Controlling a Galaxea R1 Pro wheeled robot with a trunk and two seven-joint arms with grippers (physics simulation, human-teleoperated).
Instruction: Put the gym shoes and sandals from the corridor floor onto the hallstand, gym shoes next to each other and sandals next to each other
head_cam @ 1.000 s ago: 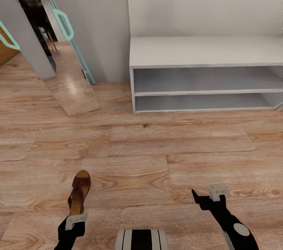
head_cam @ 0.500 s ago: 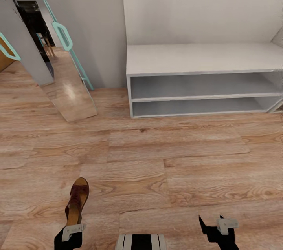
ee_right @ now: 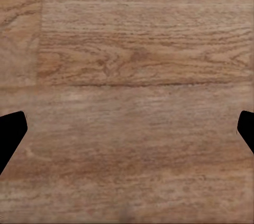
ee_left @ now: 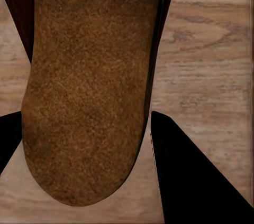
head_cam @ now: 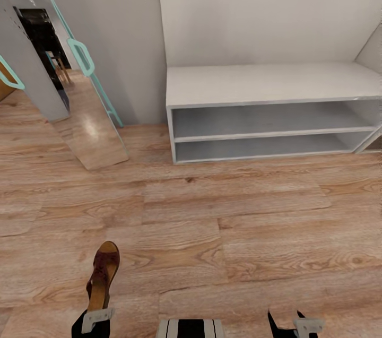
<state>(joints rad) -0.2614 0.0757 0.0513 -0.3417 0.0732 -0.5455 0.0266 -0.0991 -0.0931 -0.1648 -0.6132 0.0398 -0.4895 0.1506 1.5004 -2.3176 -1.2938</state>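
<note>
Our left gripper (ee_left: 87,145) pinches a brown sandal (head_cam: 102,275) by its heel, above the corridor floor (head_cam: 212,221). Our right gripper (ee_right: 127,129) hangs spread wide and empty. Ahead stands the hallstand (head_cam: 265,86), shelves bare.

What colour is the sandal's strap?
Dark reddish-brown on the sandal; the head view shows it best.
</note>
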